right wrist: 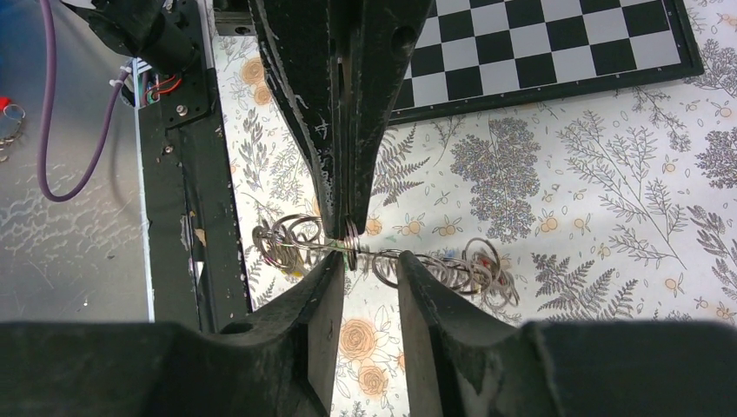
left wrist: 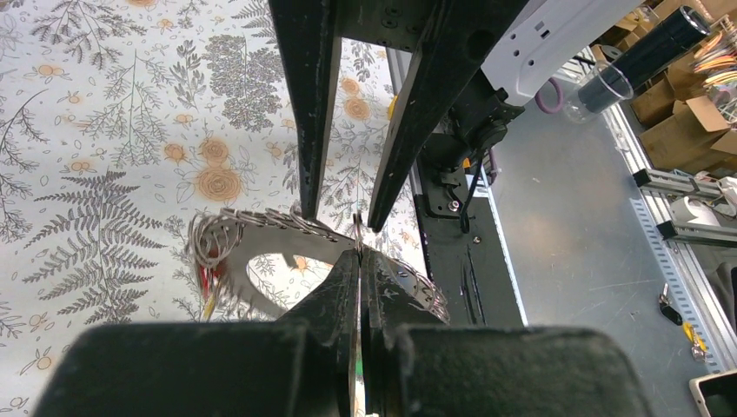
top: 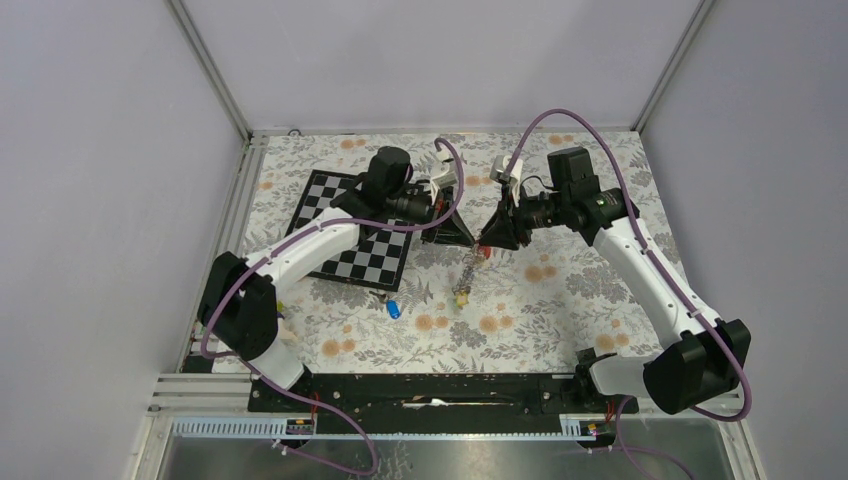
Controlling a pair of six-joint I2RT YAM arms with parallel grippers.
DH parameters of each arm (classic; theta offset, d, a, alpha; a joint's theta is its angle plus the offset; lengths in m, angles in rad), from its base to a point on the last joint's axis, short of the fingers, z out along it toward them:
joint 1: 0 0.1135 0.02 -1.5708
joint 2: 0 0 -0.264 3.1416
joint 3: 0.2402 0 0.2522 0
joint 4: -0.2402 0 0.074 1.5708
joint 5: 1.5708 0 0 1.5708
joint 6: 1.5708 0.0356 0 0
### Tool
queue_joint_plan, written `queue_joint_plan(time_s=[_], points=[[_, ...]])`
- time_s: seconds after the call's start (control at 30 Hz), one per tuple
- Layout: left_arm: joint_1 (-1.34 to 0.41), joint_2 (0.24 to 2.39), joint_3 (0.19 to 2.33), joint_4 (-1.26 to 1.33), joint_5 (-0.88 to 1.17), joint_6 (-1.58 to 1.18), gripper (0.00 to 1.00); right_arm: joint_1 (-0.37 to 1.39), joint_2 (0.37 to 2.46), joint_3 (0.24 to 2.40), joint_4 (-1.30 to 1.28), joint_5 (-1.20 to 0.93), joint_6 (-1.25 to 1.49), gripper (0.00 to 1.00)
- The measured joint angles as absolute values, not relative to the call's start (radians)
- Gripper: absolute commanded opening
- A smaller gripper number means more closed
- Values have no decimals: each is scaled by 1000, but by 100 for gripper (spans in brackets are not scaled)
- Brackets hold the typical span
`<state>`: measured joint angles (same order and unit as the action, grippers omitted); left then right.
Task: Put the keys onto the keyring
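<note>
Left gripper (right wrist: 349,228) — clamped tight on one thin loop of the keyring (right wrist: 452,265), which hung stretched in the air above the floral cloth (top: 560,300). Right gripper (right wrist: 369,276) — jaws partly apart, tips close by the chain, gripping nothing. One blue key (top: 394,309) lay loose on the cloth, well apart. Risk: a careless tug from the right could slip that thin pinch and drop the chain.

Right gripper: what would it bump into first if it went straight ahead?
Probably the keyring, stretched across the open fingertips of the right gripper. Just beyond sits the left gripper, shut on it.
</note>
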<state>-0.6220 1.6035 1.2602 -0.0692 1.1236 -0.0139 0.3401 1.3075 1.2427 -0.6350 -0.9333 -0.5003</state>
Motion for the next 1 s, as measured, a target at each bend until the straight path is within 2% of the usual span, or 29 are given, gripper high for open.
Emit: queue_joint_plan(time_s=[0.23,0.5,0.7,0.87,1.0], points=[[-614,1604,1240,-7,1132,-68,0,340,1308,1239,-624,-938,-499,22],[-606,1604,1190,88,1134,-137,0,339,1309,1238,-619,-960,-486,0],[-603,1604,1177,131,1133,-170,0,337,1311,1238,-616,-961,-478,1],[-601,1604,1168,158,1134,-193,0,337,1311,1238,-615,-960,-474,15],[-601,1604,1157,190,1138,-215,0,337,1311,1238,-609,-962,-467,22]])
